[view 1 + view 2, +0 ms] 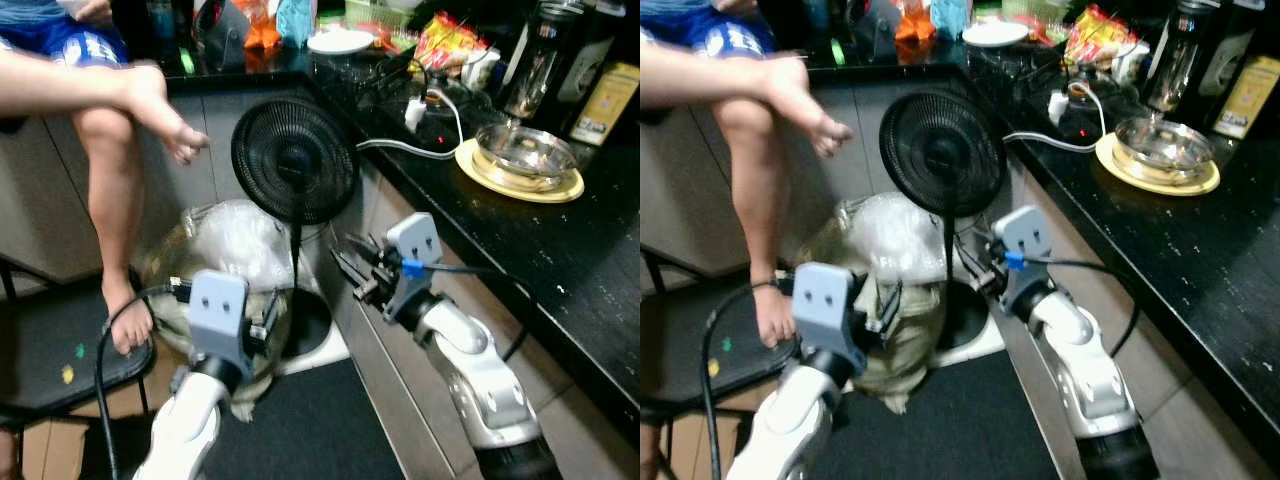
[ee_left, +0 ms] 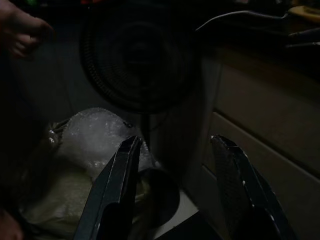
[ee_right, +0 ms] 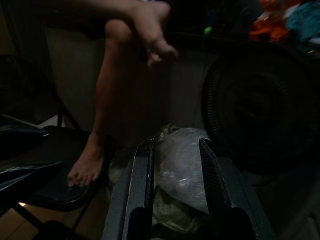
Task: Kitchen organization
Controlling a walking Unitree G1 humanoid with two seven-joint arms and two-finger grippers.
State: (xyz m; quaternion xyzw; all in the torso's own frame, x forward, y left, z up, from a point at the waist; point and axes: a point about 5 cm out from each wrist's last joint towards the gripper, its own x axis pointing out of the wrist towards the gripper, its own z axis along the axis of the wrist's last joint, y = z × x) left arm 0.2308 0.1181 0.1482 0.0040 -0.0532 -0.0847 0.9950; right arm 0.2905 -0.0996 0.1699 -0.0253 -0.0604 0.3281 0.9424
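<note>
Both arms are raised in front of the cabinet fronts, below a black countertop [image 1: 560,250]. My left gripper [image 1: 268,322] is open with nothing between its fingers [image 2: 125,175], and it points at a sack of clear plastic [image 1: 232,245] on the floor. My right gripper [image 1: 345,262] is open too, empty, level with the fan's pole; its fingers [image 3: 142,175] face the sack [image 3: 182,160]. On the countertop a metal bowl [image 1: 525,150] rests on a yellow plate [image 1: 560,190]. Farther back are a white plate [image 1: 340,41], snack packets [image 1: 447,42] and a blender jar [image 1: 540,55].
A black standing fan [image 1: 295,160] stands just ahead, between the grippers, on a round black base [image 1: 325,352]. A person sits on the left counter, bare legs [image 1: 115,200] hanging, one foot on a black chair [image 1: 50,350]. A white cable [image 1: 405,147] runs over the counter edge.
</note>
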